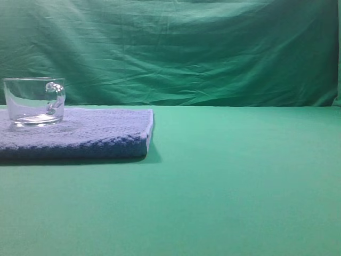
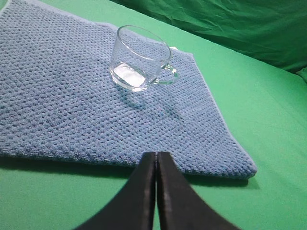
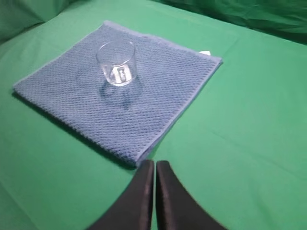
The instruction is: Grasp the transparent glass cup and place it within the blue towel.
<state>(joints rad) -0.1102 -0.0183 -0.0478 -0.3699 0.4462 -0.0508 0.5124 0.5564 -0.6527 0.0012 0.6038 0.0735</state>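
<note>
Green cloth covers the counter (image 1: pixel 240 186) and hangs in folds as a backdrop (image 1: pixel 186 48) behind it.

Starting from the left hand (image 2: pixel 156 160): its two dark fingers are pressed flat together with nothing between them, and it hangs low just off the near edge of the towel (image 2: pixel 72 96), tips aimed toward the cup (image 2: pixel 139 60). The right hand (image 3: pixel 155 167) is likewise clenched on nothing, its fingers meeting in a thin seam, and it sits over bare green cloth near the towel's closest corner, farther from the glass than the left one. Neither hand appears in the high view, so both arms look drawn back toward the robot's side.

Outward from there, the cup stands upright on the towel, well inside its borders, away from all four edges. Its loop handle (image 2: pixel 169 74) points to the right in the left wrist view. In the high view it rests toward the left and back of the towel, empty and clear, thick base flat on the knobbly cloth.

Judging by how things lie, the placing step looks complete: the glass is set down within the towel and both hands are free of it. What remains seems to be only pulling the arms clear to a rest pose, which calls for keeping them away from the cup so it is not nudged or tipped.
</note>
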